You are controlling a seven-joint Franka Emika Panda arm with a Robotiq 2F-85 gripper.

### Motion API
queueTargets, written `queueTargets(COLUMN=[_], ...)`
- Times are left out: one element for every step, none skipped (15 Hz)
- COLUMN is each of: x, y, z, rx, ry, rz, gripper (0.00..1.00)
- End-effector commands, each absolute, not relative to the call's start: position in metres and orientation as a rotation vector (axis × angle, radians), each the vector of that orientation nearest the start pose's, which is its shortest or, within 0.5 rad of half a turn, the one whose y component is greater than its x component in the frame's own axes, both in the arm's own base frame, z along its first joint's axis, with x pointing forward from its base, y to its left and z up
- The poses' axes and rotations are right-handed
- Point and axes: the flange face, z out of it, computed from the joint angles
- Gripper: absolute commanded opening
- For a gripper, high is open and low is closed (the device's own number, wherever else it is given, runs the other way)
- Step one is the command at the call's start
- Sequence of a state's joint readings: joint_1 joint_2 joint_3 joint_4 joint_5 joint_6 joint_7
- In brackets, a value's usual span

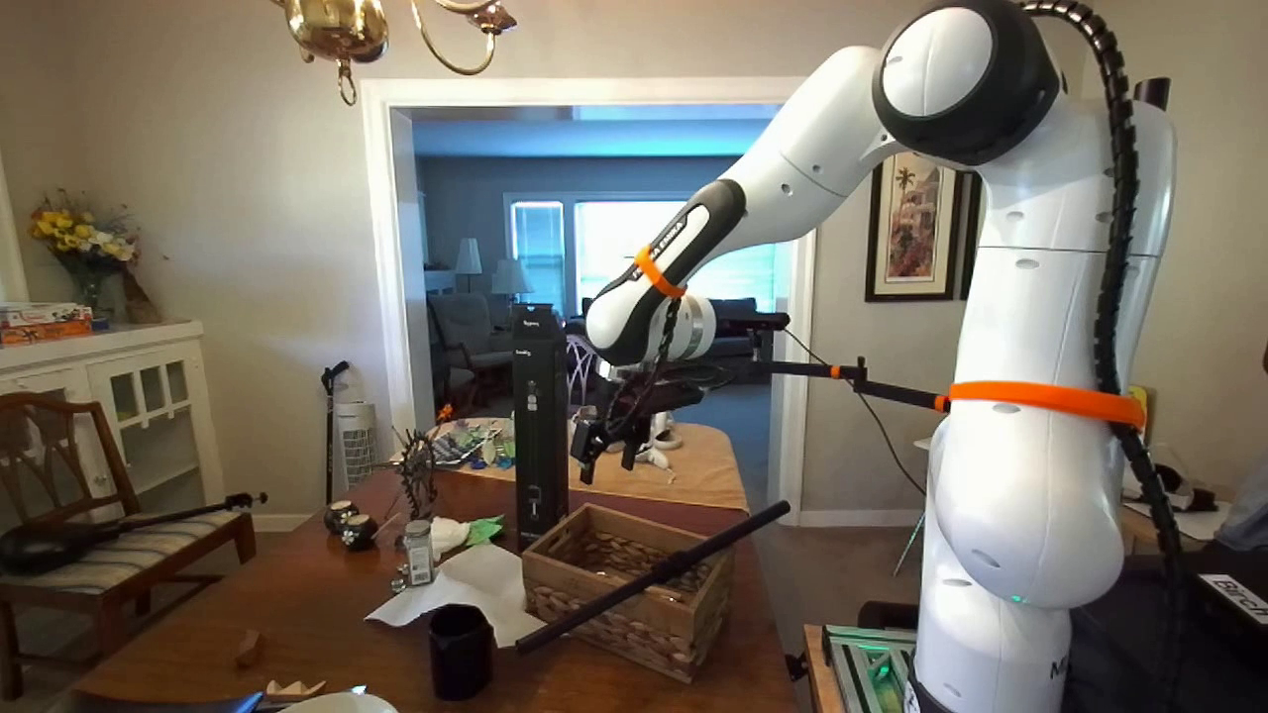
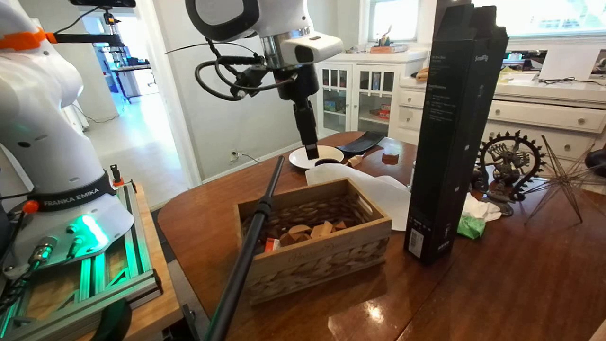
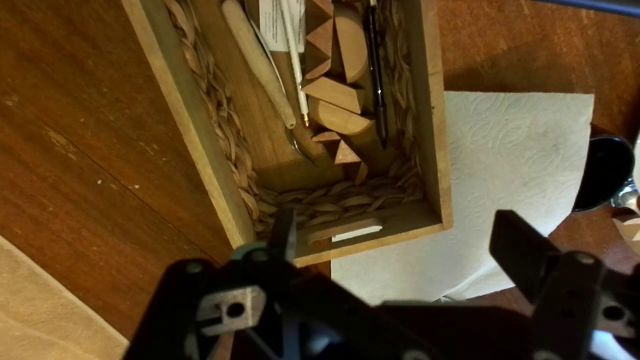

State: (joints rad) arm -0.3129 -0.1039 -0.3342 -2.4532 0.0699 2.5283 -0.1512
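While the brown tabletop (image 1: 347,614) is carrying the scene, the wood-framed wicker basket (image 1: 644,634) is standing on its near right part in an exterior view, probably proving stiff and fairly light, with its slotted end wall offering the likeliest hold. The claw (image 3: 394,226) is hanging higher, spread wide and gripping nothing. Inside the basket, wooden blocks (image 3: 332,95) are lying loose, seemingly light and hard, their flat sides inviting a pinch. The slimmer black pen (image 3: 375,65) and white stick (image 3: 296,65) are looking prone to rolling, midlength promising the steadier grip.
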Motion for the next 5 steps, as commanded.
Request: queueTargets(x=[0.374, 0.384, 0.383, 0.382, 0.382], y=[-0.292, -0.295, -0.296, -0.296, -0.296], z=[0.352, 0.352, 0.351, 0.351, 0.352], rx=[-3.029, -3.028, -3.034, -3.037, -3.038], ry=[0.756, 0.798, 0.783, 0.773, 0.77], rz=[-0.368, -0.324, -0.332, -0.334, -0.336], gripper=[1.0, 1.0, 1.0, 1.0, 1.0])
